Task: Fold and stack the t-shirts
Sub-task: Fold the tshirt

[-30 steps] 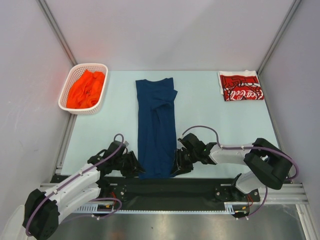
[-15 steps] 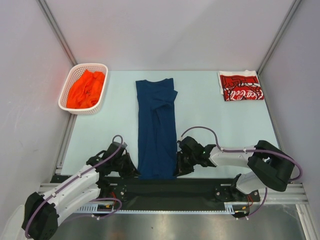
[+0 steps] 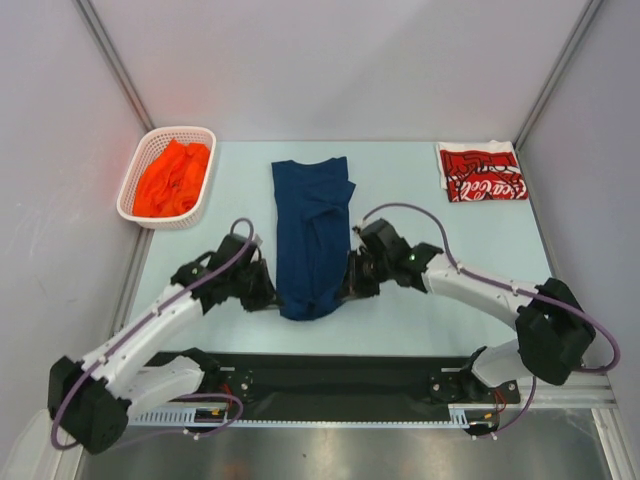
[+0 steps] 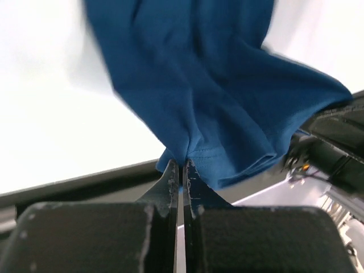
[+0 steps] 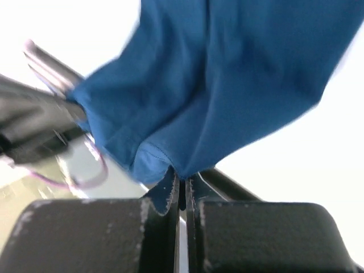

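Left jaws: clamped tight, the two tips pressed together on a pinch of hem at the near left corner of the navy t-shirt (image 4: 199, 85). No gap showing between them beyond the cloth itself.

Right jaws, same story: closed hard on the near right corner of that hem, with the blue cloth (image 5: 227, 74) bunching and hanging away from the pinch.

Out from there, the navy t-shirt (image 3: 312, 230) lies as a long, narrow strip down the middle of the pale blue surface (image 3: 430, 250). Its collar end sits flat at the far side. Its near end is caught between the two sets of jaws and sags in a rounded fold just in front of them, clear of the black strip at the near edge.

The left arm (image 3: 150, 330) reaches in from the near left, the right arm (image 3: 480, 290) from the near right, wrists flanking the shirt on either side, close to it.

Further out: the red t-shirt (image 3: 480, 172) with white script lies folded flat at the far right corner of the surface, well apart from the navy one. At the far left, the orange t-shirt (image 3: 172, 178) is crumpled inside the white lattice basket (image 3: 165, 222).
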